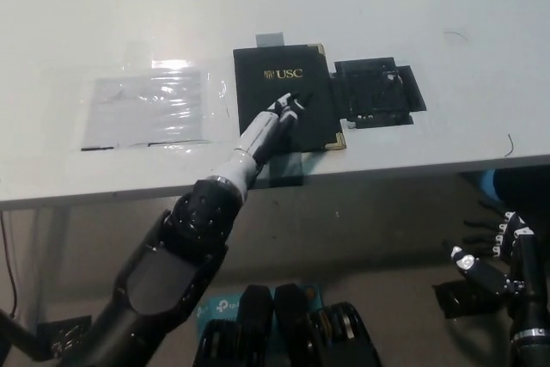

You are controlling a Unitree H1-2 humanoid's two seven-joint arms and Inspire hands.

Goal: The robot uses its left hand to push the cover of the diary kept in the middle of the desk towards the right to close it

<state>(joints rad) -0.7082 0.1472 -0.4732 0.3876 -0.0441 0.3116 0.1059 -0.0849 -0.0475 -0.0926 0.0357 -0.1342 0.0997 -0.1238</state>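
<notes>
One diary (289, 107) lay shut near the desk's (412, 6) front edge, cover flat, gold lettering up. Left hand (273, 123) hovered over the cover, fingers (289, 106) extended together, holding nothing. Right hand (497, 255) hung below the desk, fingers spread.

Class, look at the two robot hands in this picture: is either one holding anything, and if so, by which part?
Nothing is held. The left hand hovers over the closed diary, fingers extended over its cover, not gripping. The right hand hangs below the desk, open.
</notes>
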